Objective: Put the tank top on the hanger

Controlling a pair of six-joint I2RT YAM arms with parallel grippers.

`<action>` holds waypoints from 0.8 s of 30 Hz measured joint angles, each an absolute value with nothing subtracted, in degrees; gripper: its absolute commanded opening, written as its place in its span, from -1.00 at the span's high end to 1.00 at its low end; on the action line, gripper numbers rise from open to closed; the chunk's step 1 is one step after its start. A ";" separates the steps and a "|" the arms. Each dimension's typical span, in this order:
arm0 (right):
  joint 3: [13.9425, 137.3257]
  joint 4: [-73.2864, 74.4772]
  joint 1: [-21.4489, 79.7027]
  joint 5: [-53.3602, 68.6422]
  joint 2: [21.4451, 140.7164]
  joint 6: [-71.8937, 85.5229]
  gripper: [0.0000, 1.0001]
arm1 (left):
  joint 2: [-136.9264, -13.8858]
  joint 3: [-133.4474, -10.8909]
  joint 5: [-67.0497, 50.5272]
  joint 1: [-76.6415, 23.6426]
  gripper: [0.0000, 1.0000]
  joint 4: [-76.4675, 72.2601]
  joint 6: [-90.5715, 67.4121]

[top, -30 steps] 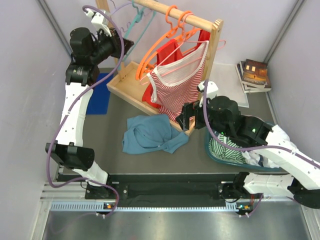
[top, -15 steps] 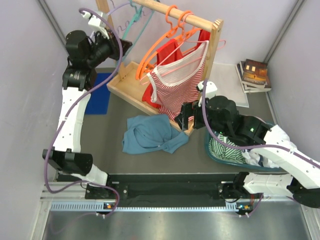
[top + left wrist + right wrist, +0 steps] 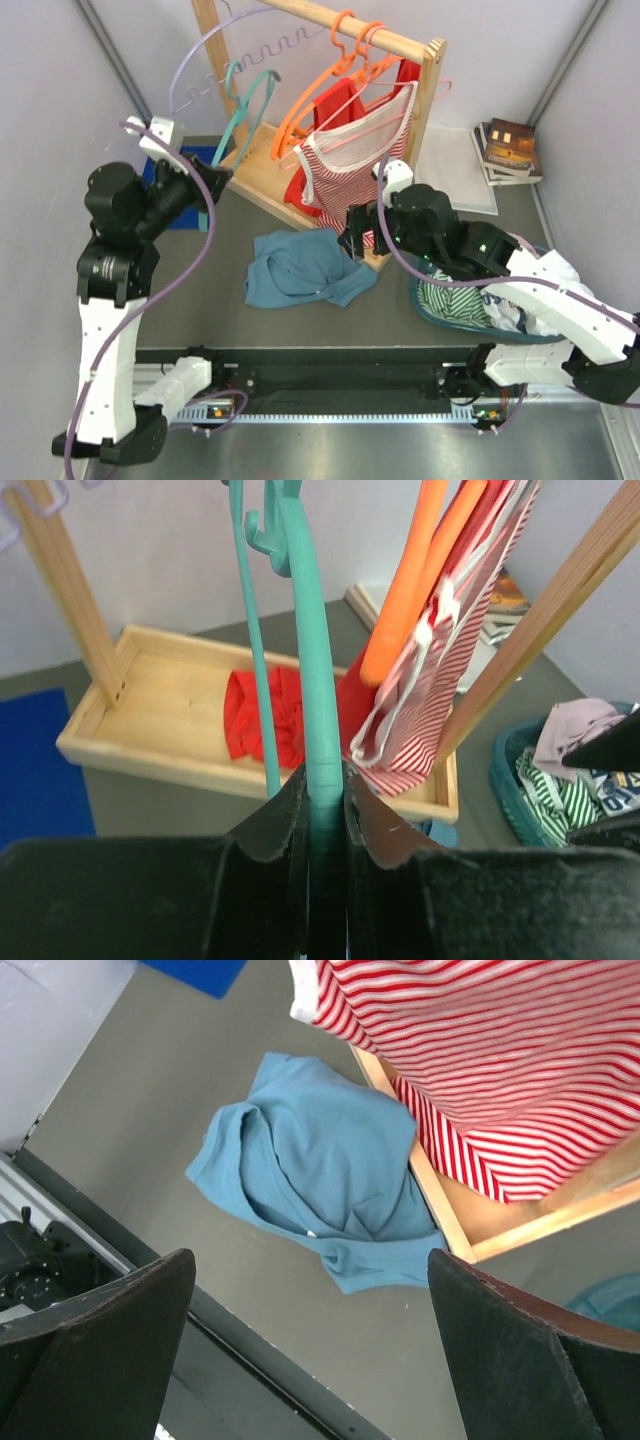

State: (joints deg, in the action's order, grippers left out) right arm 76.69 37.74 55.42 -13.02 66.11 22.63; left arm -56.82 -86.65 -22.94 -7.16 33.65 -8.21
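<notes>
Left wrist: left hand (image 3: 325, 780) tight around the hanger (image 3: 305, 630); right hand (image 3: 310, 1260) wide, near the tank top (image 3: 310, 1150).

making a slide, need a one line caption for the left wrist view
Left gripper shut on the teal hanger, red-and-white striped top and wooden tray beyond.

Nothing really legible here. The books (image 3: 508, 148) right of the wooden rack (image 3: 432, 100) show just a cover picture, and the blue print on a garment (image 3: 612, 798) in the basket (image 3: 503, 770) is too blurry to read.
</notes>
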 measured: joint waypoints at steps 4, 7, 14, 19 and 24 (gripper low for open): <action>79.83 38.24 55.40 -12.03 68.53 21.65 -0.99 | -51.86 -83.70 -19.92 -7.16 1.00 39.83 -8.19; 81.34 38.22 55.37 -11.70 69.19 21.02 -0.99 | -48.60 -82.26 -16.93 -7.16 1.00 46.02 -8.19; 84.05 39.99 55.35 -11.77 70.06 20.49 -0.99 | -42.44 -81.95 -12.53 -7.14 1.00 56.42 -9.28; 88.82 42.19 55.35 -11.70 71.66 19.68 -0.99 | -38.70 -85.69 -11.35 -7.14 1.00 64.99 -10.79; 91.33 44.18 55.35 -10.76 71.50 19.66 -0.99 | -35.09 -86.37 -16.62 -7.14 1.00 71.64 -13.82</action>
State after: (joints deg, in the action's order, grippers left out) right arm 91.33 44.18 55.35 -10.76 71.50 19.66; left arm -35.09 -86.37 -16.62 -7.14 71.64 -13.82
